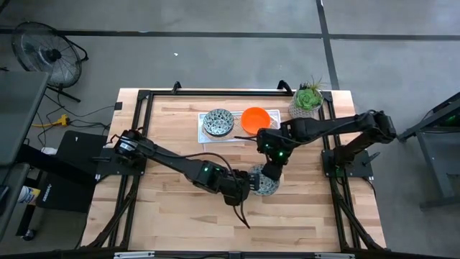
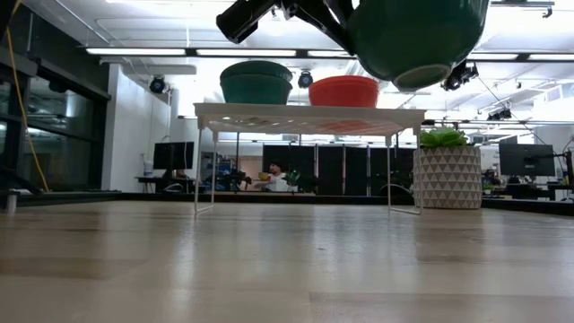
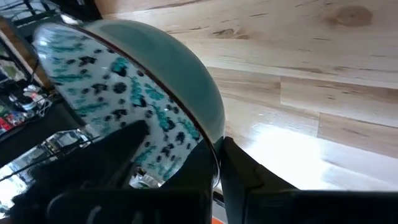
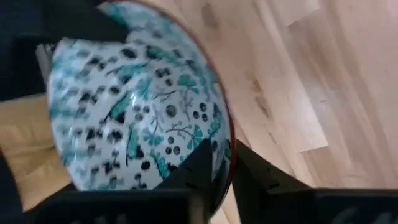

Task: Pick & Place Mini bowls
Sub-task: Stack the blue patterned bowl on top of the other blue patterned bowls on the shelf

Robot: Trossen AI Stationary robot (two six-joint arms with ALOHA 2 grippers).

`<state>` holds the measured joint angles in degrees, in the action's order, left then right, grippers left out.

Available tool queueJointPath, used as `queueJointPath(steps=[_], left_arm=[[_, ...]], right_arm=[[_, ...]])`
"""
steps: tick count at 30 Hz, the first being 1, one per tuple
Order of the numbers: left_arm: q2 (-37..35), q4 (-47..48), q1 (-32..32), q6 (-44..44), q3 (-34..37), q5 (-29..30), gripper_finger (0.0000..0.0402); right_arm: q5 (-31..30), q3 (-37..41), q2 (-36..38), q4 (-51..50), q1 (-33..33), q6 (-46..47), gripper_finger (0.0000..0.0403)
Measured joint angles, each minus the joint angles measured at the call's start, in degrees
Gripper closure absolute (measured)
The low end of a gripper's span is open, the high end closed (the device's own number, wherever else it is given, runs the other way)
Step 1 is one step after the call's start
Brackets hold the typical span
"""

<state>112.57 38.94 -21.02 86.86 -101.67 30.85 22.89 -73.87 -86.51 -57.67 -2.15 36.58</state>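
Room: the held bowl (image 1: 263,181) hangs in the air over bare wood, with open table (image 1: 180,216) all around and under it.
Tilt: tipped on its side, rim not level.
Look: round, green outside, white inside with green and black leaf marks.
Left gripper (image 1: 244,188): pinching the bowl's rim.
Right gripper (image 1: 272,171): fingers on the same bowl's rim; tightness unclear.
Rack (image 1: 208,134): at the far side, holds a patterned bowl (image 1: 217,121) and an orange bowl (image 1: 254,119).

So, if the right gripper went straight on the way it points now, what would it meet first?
The patterned bowl: the right gripper is already at its rim. Past the rim, its wrist view shows only the bare wooden table, though how far below is unclear.
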Motion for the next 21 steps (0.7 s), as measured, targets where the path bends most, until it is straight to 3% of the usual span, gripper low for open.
queueJointPath(steps=[7,21], left_arm=[[-0.2,-1.0,-0.1,0.5,-0.1,0.2,0.0401],[-0.1,-1.2,0.0,0.1,-0.1,1.7,0.0401]], right_arm=[[0.6,-0.1,0.1,2.3,0.0,-1.1,0.0308],[-0.5,0.0,2.4,5.5,2.4,-0.6,0.0332]])
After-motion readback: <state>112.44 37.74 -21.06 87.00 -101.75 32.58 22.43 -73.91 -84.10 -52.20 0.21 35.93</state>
